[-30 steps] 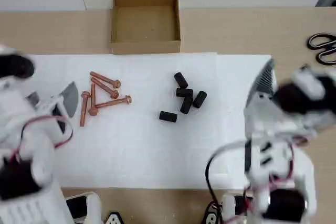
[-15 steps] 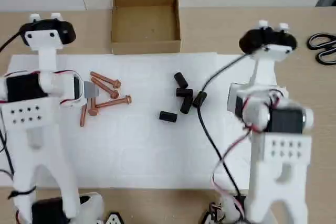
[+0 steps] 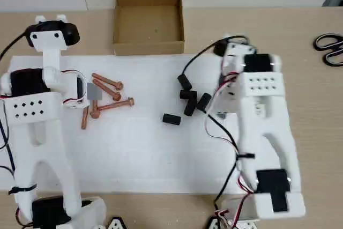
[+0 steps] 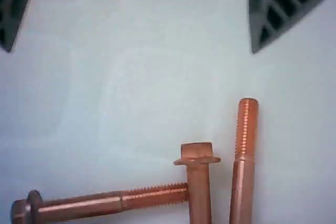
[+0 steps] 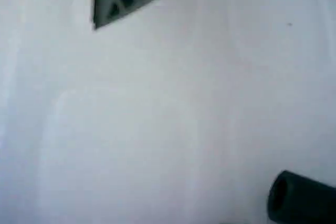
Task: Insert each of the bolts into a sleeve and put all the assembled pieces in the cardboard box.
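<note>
At the left of the white mat (image 3: pixel 139 154), the left gripper (image 4: pixel 131 50) hangs over the near end of the bolts (image 3: pixel 104 97). Its two dark fingers (image 4: pixel 283 3) are spread wide with bare mat between them, and they hold nothing. Five copper bolts lie in a loose heap, some crossing each other. Three of them show just beyond the open fingers in the left wrist view, none touching the gripper. The left arm's white wrist block overhangs the mat just beside the heap.

The cardboard box (image 3: pixel 149 46) sits on the wooden table (image 3: pixel 64 30) at the far edge of the mat, well apart from the bolts.

Right of centre, five black sleeves (image 3: pixel 188 100) lie clustered on the mat, with one a little nearer the front. A black cable (image 3: pixel 195 63) from the right arm curves past the farthest sleeve.

The right gripper (image 3: pixel 220 113) is low over the mat just beside the sleeves, tucked under its own arm, and I cannot tell whether it is open or closed. One sleeve end shows close by in the right wrist view.

Scissors (image 3: pixel 329 46) lie at the table's far right edge.
</note>
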`<action>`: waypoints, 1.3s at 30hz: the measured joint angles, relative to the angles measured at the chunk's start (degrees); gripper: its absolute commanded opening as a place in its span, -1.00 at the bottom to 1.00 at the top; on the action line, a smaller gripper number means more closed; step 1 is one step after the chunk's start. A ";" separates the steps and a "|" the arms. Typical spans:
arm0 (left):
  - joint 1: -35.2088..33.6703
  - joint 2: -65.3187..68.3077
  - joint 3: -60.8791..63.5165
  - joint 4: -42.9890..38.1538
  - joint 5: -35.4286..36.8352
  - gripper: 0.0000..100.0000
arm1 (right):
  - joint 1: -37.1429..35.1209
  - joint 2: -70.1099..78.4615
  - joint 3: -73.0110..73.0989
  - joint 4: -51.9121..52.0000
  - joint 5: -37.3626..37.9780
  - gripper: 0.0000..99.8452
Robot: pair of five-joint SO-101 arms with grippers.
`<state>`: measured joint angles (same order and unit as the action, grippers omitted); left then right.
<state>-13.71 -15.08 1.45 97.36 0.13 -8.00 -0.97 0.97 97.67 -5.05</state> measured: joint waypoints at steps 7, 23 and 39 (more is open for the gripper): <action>0.00 0.00 0.00 0.00 0.00 -0.45 | -4.92 7.91 -5.19 -2.20 -8.97 -0.55; 0.18 0.18 0.00 0.00 0.09 -0.45 | -7.03 24.97 -17.67 -11.16 -31.47 -0.55; 0.18 0.18 0.00 0.00 0.00 -0.45 | -6.77 31.30 -18.37 -16.62 -32.62 -0.55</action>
<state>-13.54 -14.90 1.45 97.36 0.13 -14.77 30.33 -17.41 81.05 -37.67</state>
